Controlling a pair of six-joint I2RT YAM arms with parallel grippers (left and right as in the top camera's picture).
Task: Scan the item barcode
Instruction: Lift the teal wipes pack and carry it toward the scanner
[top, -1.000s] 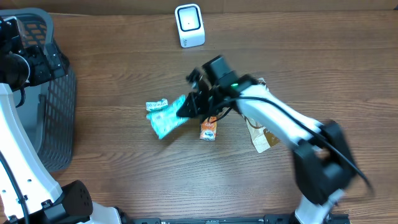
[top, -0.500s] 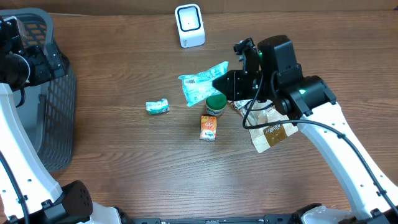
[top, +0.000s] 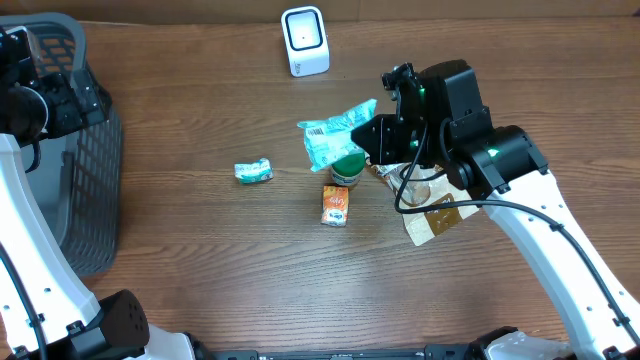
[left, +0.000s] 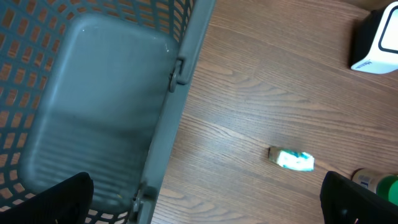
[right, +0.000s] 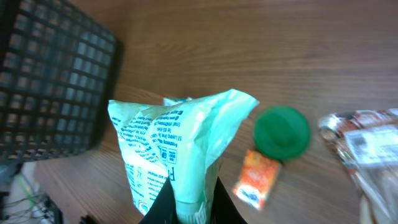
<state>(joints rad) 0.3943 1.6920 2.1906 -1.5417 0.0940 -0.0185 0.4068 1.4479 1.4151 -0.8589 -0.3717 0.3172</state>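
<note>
Brown wood-grain table (top: 200, 250) everywhere. Right gripper (top: 368, 131) is clamped on the mint-green printed plastic pouch (top: 335, 130), held just beside a green-lidded jar (top: 347, 168), well apart from the white box scanner (top: 304, 40). Left gripper (left: 205, 202) gapes wide over the grey mesh basket (left: 93, 93); its wrist view shows the basket floor.

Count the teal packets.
2: a large teal plastic pouch in the right pincer; a small teal wrapped packet on the wooden table, left of it. Arm may hide others.
</note>
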